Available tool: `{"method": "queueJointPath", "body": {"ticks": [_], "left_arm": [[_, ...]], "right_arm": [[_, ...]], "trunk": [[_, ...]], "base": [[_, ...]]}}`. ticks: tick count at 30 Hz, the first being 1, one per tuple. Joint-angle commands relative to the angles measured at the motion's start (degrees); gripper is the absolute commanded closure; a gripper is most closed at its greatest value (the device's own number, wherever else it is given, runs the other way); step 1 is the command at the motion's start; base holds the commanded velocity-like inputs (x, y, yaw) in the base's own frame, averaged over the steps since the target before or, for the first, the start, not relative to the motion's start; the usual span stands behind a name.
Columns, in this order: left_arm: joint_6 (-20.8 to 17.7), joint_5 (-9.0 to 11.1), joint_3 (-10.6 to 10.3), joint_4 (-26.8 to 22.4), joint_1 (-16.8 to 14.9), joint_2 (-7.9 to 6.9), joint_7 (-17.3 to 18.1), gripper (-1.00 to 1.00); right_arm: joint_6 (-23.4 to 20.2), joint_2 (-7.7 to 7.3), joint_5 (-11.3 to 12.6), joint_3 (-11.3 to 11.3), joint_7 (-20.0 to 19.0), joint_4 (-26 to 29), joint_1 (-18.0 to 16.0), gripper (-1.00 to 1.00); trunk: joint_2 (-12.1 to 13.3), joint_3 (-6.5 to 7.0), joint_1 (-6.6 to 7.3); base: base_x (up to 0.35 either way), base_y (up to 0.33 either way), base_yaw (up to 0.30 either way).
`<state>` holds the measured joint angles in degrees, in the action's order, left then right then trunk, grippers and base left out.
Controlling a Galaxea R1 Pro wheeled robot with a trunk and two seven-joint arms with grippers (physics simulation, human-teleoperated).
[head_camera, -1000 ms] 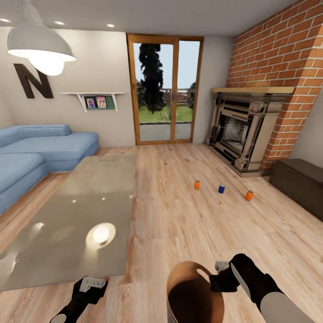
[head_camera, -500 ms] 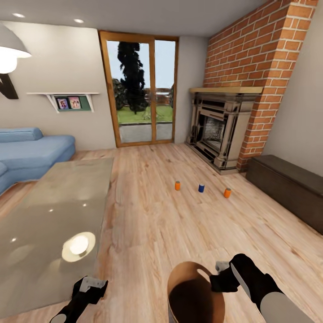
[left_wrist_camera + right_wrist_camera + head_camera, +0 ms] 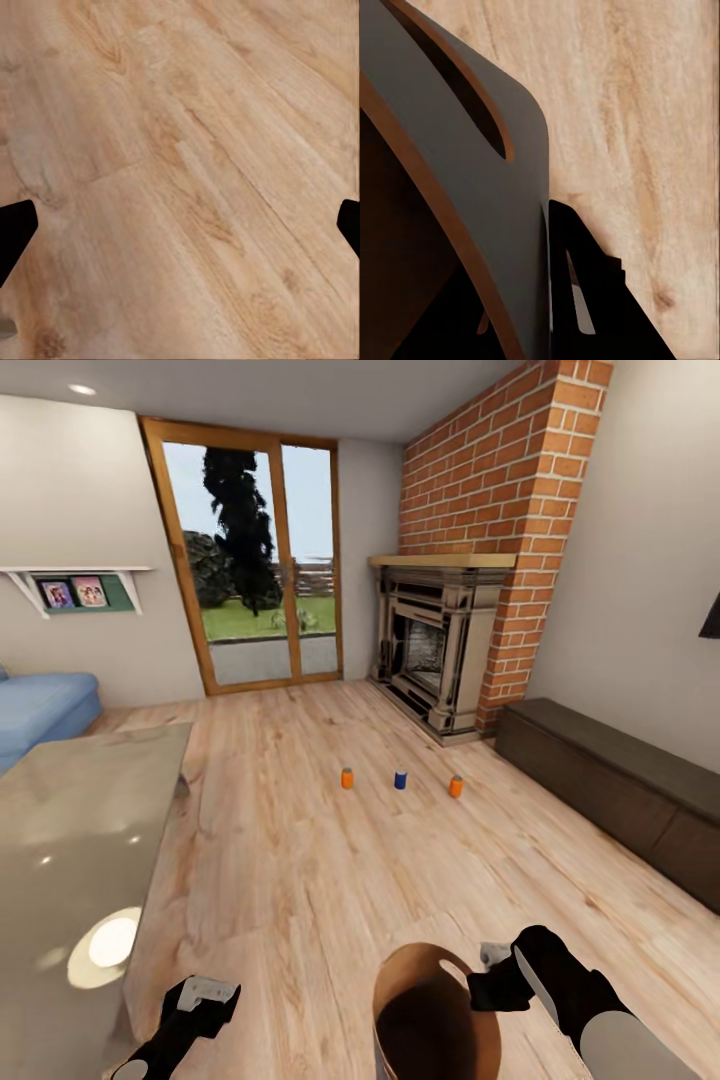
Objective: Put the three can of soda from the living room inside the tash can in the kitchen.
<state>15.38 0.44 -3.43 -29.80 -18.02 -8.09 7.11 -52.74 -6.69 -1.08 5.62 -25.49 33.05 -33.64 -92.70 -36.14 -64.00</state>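
Progress: none of the three cans is in the bin yet; judging by the scene, the robot has brought the bin into the living room and the picking up has not begun.
Cans: an orange can (image 3: 347,778), a blue can (image 3: 400,779) and a second orange can (image 3: 456,786) stand upright in a row on the wood floor (image 3: 300,840), well apart from one another, in front of the fireplace (image 3: 432,648) and well ahead of the robot.
Bin: the trash bin (image 3: 437,1015) sits low at the robot's front, its brown inside open to the head view and holding no can.
Right arm: bent inward, with the right gripper (image 3: 490,980) clamped on the bin's rim; the right wrist view shows a finger (image 3: 585,300) pressed against the grey wall (image 3: 487,225).
Left arm: low at the robot's left side, the left gripper (image 3: 200,1000) hanging over bare floor with its fingers spread wide and nothing between them.
Left to do: reach the cans, then drop each in.
Surroundings: a glass-topped surface (image 3: 70,840) lies to the left, a dark low cabinet (image 3: 610,780) along the right wall.
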Motion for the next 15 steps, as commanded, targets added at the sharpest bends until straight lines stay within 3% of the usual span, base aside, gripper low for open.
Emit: {"method": "queueJointPath", "body": {"ticks": [1, 7, 15], "left_arm": [[0.00, 0.00, 0.00, 0.00, 0.00, 0.00, 0.00, -1.00], [0.00, 0.00, 0.00, 0.00, 0.00, 0.00, -0.03, -1.00], [0.00, 0.00, 0.00, 0.00, 0.00, 0.00, 0.00, -1.00]], "right_arm": [[-0.35, 0.01, 1.61, -0.08, -0.35, 0.00, -0.02, 1.00], [-0.35, 0.01, 1.60, -0.02, -0.29, 0.00, -0.02, 1.00], [-0.36, 0.09, 1.55, 0.09, -0.27, 0.00, -0.02, 1.00]], "trunk": [[0.00, 0.01, 0.00], [0.00, 0.01, 0.00], [0.00, 0.01, 0.00]], "base": [[0.155, -0.251, -0.242], [0.155, -0.251, -0.191], [0.161, -0.251, -0.033]]}}
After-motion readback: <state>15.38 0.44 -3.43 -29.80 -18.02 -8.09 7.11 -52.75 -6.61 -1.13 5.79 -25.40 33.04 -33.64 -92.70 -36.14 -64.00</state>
